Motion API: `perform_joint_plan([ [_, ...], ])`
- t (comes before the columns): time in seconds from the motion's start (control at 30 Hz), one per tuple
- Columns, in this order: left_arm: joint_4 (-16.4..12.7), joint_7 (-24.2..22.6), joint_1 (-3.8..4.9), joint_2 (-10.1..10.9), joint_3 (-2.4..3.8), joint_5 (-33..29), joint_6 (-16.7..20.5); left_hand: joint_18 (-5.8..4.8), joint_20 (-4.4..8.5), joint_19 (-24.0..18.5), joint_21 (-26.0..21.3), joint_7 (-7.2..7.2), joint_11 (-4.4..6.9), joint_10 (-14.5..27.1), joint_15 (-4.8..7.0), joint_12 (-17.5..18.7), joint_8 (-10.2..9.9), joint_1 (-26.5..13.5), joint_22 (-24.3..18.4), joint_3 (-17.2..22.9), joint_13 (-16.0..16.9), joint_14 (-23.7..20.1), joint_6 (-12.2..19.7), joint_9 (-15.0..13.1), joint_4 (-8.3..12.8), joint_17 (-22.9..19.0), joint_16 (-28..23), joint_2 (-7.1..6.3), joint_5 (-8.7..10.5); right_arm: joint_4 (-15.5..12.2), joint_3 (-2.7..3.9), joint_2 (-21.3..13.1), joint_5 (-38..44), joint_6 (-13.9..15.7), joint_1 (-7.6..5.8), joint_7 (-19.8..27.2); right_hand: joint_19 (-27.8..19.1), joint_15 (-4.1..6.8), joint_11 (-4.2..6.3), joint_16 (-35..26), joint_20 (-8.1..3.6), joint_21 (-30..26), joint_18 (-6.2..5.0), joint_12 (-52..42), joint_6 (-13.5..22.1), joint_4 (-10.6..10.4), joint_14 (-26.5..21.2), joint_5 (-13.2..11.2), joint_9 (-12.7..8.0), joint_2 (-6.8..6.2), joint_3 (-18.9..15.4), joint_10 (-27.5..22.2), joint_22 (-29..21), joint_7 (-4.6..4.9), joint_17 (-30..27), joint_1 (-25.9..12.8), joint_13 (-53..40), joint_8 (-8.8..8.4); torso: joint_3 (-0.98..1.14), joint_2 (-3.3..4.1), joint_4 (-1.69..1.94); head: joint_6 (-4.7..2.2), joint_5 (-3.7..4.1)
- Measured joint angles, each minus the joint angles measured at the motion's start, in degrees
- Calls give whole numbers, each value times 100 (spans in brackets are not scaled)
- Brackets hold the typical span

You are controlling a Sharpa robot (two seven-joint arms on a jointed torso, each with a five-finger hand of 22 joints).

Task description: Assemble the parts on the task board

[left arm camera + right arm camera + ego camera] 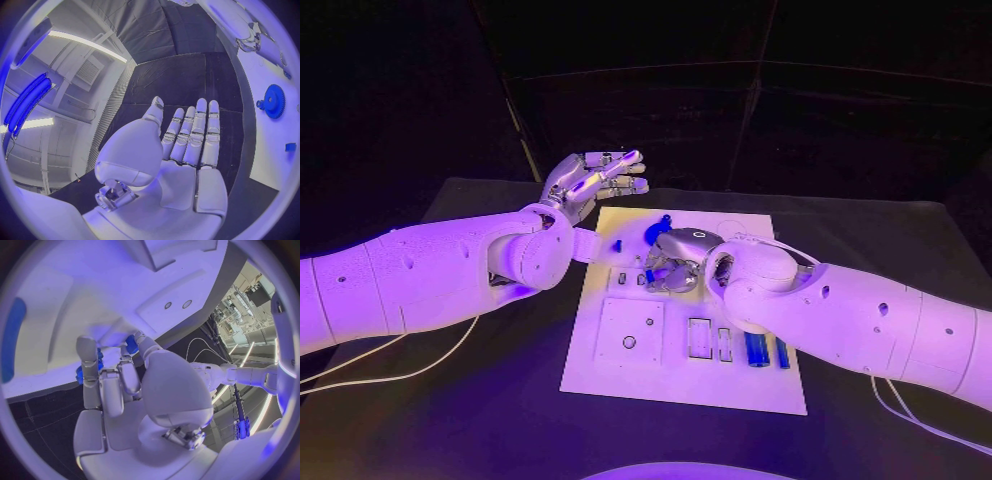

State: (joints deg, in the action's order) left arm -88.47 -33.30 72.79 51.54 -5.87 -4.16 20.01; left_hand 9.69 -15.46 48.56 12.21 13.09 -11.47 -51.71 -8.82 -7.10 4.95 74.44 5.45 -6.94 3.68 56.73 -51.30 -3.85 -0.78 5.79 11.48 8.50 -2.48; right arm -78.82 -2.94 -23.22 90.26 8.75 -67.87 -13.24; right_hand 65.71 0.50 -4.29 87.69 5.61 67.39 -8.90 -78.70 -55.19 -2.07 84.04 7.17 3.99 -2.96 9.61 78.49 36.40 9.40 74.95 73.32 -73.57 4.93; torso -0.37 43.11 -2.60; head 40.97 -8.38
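Note:
The white task board [733,385] lies mid-table. My right hand [675,262] reaches down over its far half, fingers curled toward the plate. In the right wrist view, the right hand [125,390] pinches a small blue part [131,344] between thumb and a finger, above the board's surface [75,295]. A blue gear [658,230] stands just beyond that hand; blue [81,373] shows behind another finger. My left hand [596,180] hovers open, fingers straight, off the board's far left corner. The left wrist view shows the left hand [187,150] empty, with the gear [273,101] off to its side.
Two blue cylinders [757,350] [782,352] lie on the board's near right. A small blue piece [616,245] sits near the board's left edge, by my left forearm. Rectangular recesses [700,338] and a square plate with holes [629,330] fill the near half. White cables [387,370] trail on the black table.

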Motion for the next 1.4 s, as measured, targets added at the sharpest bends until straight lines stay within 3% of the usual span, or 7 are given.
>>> perform_joint_plan([
  [0.63,14,0,0,-2,-1,-2,0,0,56,205,6,26,47,-88,43,-1,0,0,2,16,0,232,-77,1,16,14,69,0,0,-243,-21,-198,6,538,70,-41,-51,-103,-113,-15,97,-50,1,262,531,-255,-20,-41,-20,-50,-371,-318,-95,106,-2,-49,382,-83,3,-1,0,-5,26],
  [0.77,21,38,0,22,-1,12,5,0,185,571,169,-41,154,-387,176,-133,3,-1,56,3,26,698,-252,-4,29,139,275,-1,0,-514,-22,-481,-84,859,78,212,-104,-123,-146,-36,150,-117,1,270,629,-257,0,37,-20,-119,-404,-351,-216,129,-2,20,409,-83,7,-7,-1,-6,24],
  [0.93,94,233,0,87,-1,198,4,-1,645,1700,774,-284,493,-1308,632,-451,146,-172,325,-105,171,2197,-695,-48,0,703,1091,-104,-39,-939,-20,-995,-426,1261,70,831,-175,-143,-163,-36,174,-168,1,269,701,-292,-20,116,-20,-142,-471,-410,-317,161,-2,43,439,-83,6,-22,-14,-24,6],
  [1.0,134,372,0,102,-1,347,-4,-1,851,2233,1130,-434,671,-1746,848,-585,154,-197,499,-120,264,2650,-846,-65,-10,1193,1717,-128,-39,-1076,-20,-1179,-594,1356,38,1056,-200,-155,-167,-65,162,-180,0,293,709,-314,-8,144,-15,-156,-524,-413,-342,169,-2,57,457,-83,5,-35,-17,-26,4],
  [1.23,135,1329,17,285,-1,1426,-44,-2,1130,2767,2275,-623,923,-2380,1068,-1267,287,-279,1238,-144,937,2723,-1030,-115,15,5857,6028,-211,-66,-1354,-7,-1868,-1413,1442,-169,1629,-296,-163,-173,-104,175,-268,1,371,709,-329,0,273,-4,-106,-570,-544,-481,169,-2,161,566,-27,21,-105,-24,12,26],
  [1.33,111,1909,50,334,-1,1974,-143,-68,1242,2970,3449,-715,1027,-2478,1159,-2038,502,-412,2506,-233,1568,2729,-1118,-225,-43,6802,7079,-269,-66,-1346,-7,-2158,-1850,1427,-257,1759,-296,-163,-164,-104,175,-284,1,371,709,-344,0,302,5,-92,-585,-553,-505,169,-3,183,579,-12,34,-141,-22,30,53],
  [1.4,94,2288,80,343,-1,2307,-233,-307,1298,3291,4844,-770,1134,-2740,1201,-3858,757,-427,4227,-251,3386,2732,-1241,-377,-61,6905,7711,-253,-72,-1294,-7,-2286,-2102,1417,-313,1815,-296,-163,-164,-104,175,-284,1,371,709,-360,0,338,4,-87,-602,-553,-505,169,-3,188,579,23,42,-169,-17,47,62],
])
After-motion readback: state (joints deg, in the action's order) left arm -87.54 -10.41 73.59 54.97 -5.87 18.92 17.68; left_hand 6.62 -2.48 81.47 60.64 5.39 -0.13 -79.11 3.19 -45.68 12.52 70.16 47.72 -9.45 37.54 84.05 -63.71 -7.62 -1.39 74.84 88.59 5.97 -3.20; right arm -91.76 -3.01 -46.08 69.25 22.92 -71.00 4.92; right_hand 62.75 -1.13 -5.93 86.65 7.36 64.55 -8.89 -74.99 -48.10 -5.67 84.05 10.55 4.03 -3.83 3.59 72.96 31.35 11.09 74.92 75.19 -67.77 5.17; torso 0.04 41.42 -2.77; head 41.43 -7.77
